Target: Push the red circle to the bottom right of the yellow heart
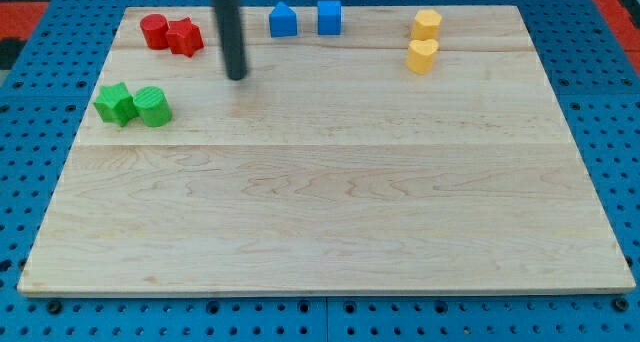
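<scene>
The red circle (153,30) is a small, round, bright red block with a flat top. It looks the same from every side, so it points no way and has no long side. It sits near the board's top left corner. A red star-like block (184,36) touches it at its 3 o'clock side; its shape is a bit hard to make out from here.

The yellow heart (422,56) sits far across the wooden board (320,212), at about 3 o'clock from the red circle. Its flat top shows two bumps and a point. Another yellow block (427,24), maybe six-sided, is just beside it at 12 o'clock.

My tip (237,77) sweeps fast just over the board at about 4 o'clock from the red circle, apart from it and touching no block. The arm has no pincer, just the dark rod, so nothing spreads or pinches.

Two blue blocks (283,20) (329,17) sit at 1 o'clock from my tip. A green star (116,103) and a green round block (153,106) touch each other at about 8 o'clock from my tip.
</scene>
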